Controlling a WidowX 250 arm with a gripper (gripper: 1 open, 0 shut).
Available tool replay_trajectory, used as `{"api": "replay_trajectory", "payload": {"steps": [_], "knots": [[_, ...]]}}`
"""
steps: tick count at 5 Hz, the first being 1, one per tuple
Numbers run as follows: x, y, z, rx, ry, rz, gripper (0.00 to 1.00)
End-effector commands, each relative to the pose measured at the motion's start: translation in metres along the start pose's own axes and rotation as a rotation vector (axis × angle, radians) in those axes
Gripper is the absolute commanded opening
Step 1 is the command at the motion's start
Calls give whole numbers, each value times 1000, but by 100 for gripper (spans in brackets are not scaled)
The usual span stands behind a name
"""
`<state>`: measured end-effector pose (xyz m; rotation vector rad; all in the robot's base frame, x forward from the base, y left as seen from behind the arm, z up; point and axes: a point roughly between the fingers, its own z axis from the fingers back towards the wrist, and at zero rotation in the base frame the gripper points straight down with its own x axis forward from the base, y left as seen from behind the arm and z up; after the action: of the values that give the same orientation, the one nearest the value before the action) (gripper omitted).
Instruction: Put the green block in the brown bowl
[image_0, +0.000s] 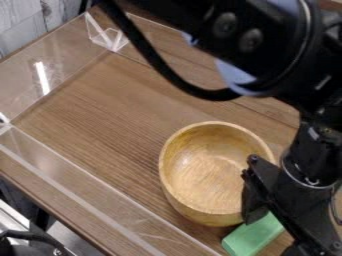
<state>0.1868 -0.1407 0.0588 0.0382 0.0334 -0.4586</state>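
The brown bowl (207, 170) is a light tan wooden bowl that sits empty on the wooden table at the lower right. Just past its near right rim lies the green block (253, 239), a flat green bar; only its near end shows, the rest is hidden behind my gripper. My gripper (289, 222) points down right over the block, low to the table. It stands open, with one black finger (255, 203) against the bowl's side of the block. The arm fills the upper right of the view.
Clear acrylic walls (54, 70) fence the wooden tabletop (120, 110) on the left and front. A small clear folded stand (108, 31) sits at the back left. The table's front edge runs close below the bowl.
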Motion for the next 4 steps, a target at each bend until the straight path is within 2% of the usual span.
{"api": "replay_trajectory", "payload": {"steps": [1, 4], "knots": [[6, 5, 12, -13, -59, 10, 100], [9, 12, 8, -17, -75, 8, 100]]}}
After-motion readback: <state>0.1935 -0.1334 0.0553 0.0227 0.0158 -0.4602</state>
